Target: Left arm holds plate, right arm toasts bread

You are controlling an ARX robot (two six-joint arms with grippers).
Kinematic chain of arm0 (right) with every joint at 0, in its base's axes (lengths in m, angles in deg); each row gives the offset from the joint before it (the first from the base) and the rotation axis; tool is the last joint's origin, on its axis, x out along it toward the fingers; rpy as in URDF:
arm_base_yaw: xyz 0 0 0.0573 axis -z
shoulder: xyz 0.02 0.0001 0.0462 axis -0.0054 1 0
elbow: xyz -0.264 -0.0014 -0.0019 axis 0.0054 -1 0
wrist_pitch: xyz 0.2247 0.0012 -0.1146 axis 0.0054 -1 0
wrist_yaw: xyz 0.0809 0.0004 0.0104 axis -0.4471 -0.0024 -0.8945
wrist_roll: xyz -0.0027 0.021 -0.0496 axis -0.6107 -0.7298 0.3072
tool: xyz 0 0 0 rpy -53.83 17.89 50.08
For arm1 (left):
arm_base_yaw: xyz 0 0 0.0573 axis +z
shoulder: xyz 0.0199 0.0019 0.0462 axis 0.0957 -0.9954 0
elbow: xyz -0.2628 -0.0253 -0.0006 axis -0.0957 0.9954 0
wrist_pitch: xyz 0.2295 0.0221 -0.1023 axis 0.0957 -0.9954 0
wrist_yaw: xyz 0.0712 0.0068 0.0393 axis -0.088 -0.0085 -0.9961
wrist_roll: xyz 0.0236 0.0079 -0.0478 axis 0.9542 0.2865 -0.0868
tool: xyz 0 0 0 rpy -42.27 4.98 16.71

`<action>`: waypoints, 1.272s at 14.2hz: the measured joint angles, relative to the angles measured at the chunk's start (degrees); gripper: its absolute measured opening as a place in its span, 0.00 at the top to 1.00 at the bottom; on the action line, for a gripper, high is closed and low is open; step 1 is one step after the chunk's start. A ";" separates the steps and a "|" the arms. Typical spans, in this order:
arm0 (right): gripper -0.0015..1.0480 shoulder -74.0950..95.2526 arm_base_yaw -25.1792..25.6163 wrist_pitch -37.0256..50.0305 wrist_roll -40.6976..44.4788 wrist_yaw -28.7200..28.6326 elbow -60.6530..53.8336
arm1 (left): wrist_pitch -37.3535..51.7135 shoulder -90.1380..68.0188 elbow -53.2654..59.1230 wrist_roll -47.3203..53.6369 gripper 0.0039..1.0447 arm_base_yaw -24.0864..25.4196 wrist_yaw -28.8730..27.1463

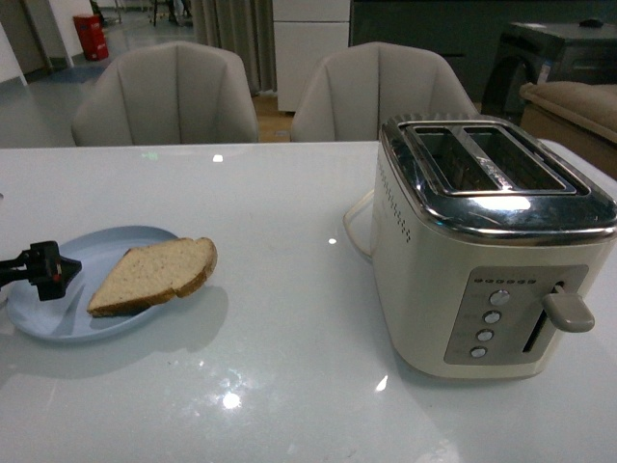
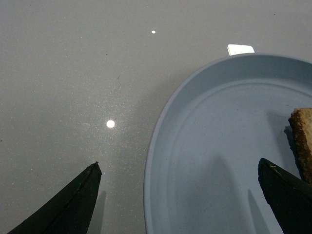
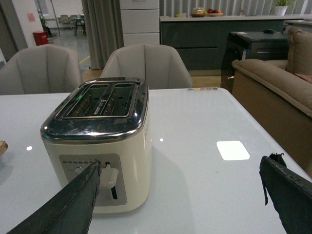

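Two wide-apart fingers of the left gripper (image 2: 178, 162) sit on either side of the rim of the blue plate (image 2: 209, 146), holding nothing. The bread (image 1: 154, 275) lies on that plate. The right gripper (image 3: 180, 161) gapes wide too, near the cream toaster (image 3: 97, 146) on the white table (image 3: 204, 122).

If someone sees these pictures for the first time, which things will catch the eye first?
The cream toaster with a shiny chrome top stands at the right of the white table, both slots empty. At the left, a slice of brown bread lies on a pale blue plate, and the open left gripper straddles the plate's rim.
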 joint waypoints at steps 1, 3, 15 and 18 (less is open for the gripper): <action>0.06 0.00 0.00 0.00 0.00 0.00 0.00 | 0.37 -0.66 -0.26 0.02 0.08 0.15 0.17; 0.06 0.00 0.00 0.00 0.00 0.00 0.00 | 2.34 -1.64 -0.63 -1.27 0.44 0.66 0.83; 0.06 0.00 0.00 0.00 0.00 0.00 0.00 | 0.94 -0.44 -0.26 -9.99 0.98 1.05 2.71; 0.06 0.00 0.00 0.00 0.00 0.00 0.00 | -1.99 4.46 3.28 -12.22 0.98 -0.26 1.62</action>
